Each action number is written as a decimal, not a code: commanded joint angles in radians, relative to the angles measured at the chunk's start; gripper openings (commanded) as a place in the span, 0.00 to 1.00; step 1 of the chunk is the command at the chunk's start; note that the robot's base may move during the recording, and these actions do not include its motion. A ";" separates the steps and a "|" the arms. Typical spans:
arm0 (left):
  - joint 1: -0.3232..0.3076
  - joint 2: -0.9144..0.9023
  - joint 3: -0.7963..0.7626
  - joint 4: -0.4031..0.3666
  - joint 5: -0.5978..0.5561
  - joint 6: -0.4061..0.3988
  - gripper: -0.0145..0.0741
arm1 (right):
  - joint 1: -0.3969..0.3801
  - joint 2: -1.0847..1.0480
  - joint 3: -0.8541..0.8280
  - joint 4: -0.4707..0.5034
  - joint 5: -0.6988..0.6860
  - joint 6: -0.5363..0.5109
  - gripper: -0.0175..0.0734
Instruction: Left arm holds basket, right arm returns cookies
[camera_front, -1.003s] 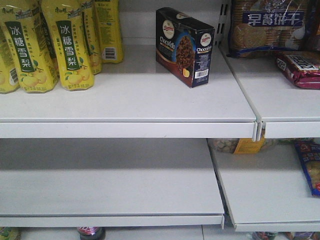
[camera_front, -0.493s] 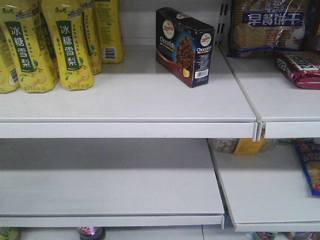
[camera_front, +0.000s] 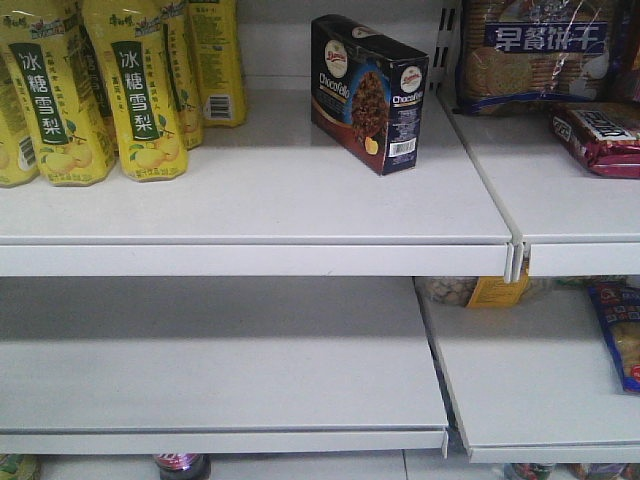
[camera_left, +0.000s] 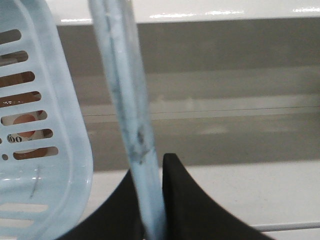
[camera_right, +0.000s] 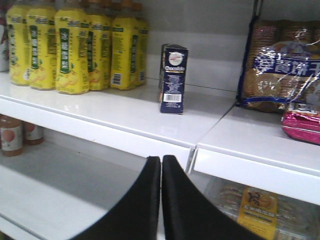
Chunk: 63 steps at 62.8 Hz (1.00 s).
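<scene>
White shop shelving fills every view, and between the earlier front pictures and this one nothing on it is seen to have shifted. Nearest, in the left wrist view, the left gripper (camera_left: 150, 200) is seen clamped on an arched handle (camera_left: 125, 100) of the basket (camera_left: 45, 150), which hangs at nine o'clock. In the right wrist view the right gripper (camera_right: 161, 200) is seen pressed together and holding nothing, well back from the upper shelf (camera_front: 250, 200). Farther off, the cookies (camera_front: 368, 92) are found standing upright on that shelf, apart from the yellow bottles (camera_front: 135, 90) at nine o'clock and the biscuit bag (camera_front: 535, 50) at three. Its long axis is judged to run from five o'clock to eleven, barcode end nearest. The return is judged done.
</scene>
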 joint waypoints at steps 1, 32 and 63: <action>0.001 -0.010 -0.014 0.008 -0.089 0.018 0.16 | -0.064 0.016 0.061 -0.009 -0.204 0.011 0.18; 0.001 -0.010 -0.014 0.008 -0.089 0.018 0.16 | -0.385 -0.128 0.420 0.013 -0.295 0.106 0.18; 0.001 -0.010 -0.014 0.008 -0.089 0.018 0.16 | -0.384 -0.127 0.501 0.013 -0.344 0.104 0.19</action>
